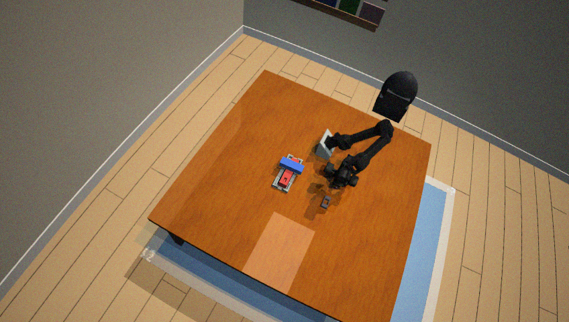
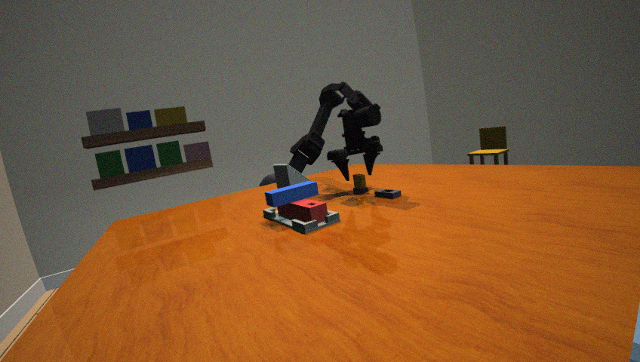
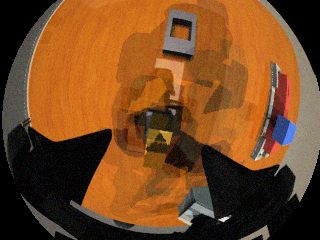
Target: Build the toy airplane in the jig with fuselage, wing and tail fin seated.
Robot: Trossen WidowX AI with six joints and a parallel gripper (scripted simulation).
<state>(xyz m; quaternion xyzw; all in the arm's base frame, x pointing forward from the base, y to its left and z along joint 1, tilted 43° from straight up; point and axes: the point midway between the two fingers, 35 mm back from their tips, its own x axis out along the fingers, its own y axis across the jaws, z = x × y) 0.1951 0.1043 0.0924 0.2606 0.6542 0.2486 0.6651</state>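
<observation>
The red fuselage [image 1: 286, 184] [image 2: 291, 209] [image 3: 283, 95] lies in the grey cradle [image 2: 305, 226] [image 3: 274, 75] and looks flat. The blue wing [image 1: 292, 165] [image 2: 291, 193] [image 3: 284, 130] lies across its top; its tab is hidden. The square socket near the tail shows empty. The yellow tail fin [image 2: 359, 180] [image 3: 159, 141] stands upright in a small dark holder [image 2: 360, 191]. My gripper [image 2: 358, 176] [image 3: 158, 143] is open and empty, its fingertips just above the fin, one to each side in the wrist view. The arm hides the fin in the top view.
An empty grey holder [image 1: 324, 206] [image 2: 386, 195] [image 3: 179, 48] with a square opening lies close to the fin's holder. A grey wedge-shaped block [image 1: 325, 150] [image 2: 282, 176] [image 3: 196, 202] stands near the arm's base, behind the cradle in the exterior view.
</observation>
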